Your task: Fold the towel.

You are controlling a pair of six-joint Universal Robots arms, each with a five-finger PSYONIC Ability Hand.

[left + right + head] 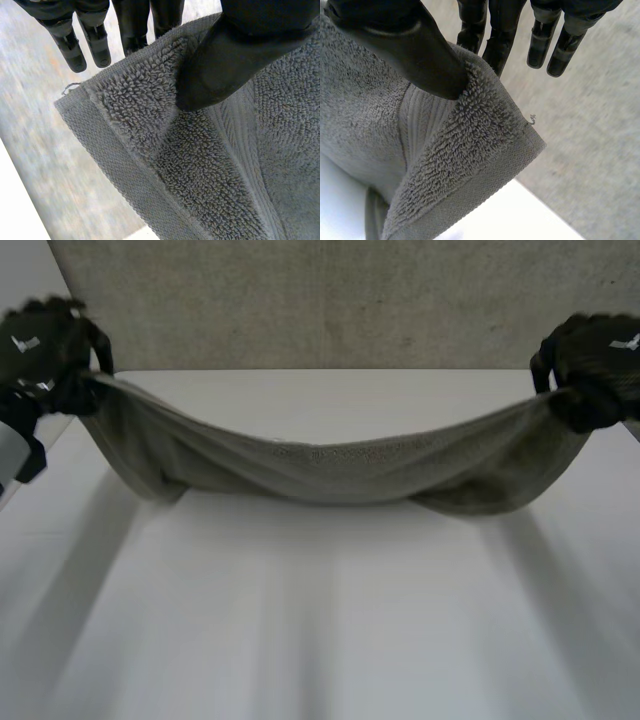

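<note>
Sagging towel [330, 468] pinched by left robot hand [45, 352], right robot hand [597, 365]

towel [330, 465] strung between left hand [45, 352] and right hand [595, 365], over table [320, 640]

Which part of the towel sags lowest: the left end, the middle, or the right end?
The middle of the towel: it droops toward the table, while the left hand and right hand pinch the ends higher up.
</note>
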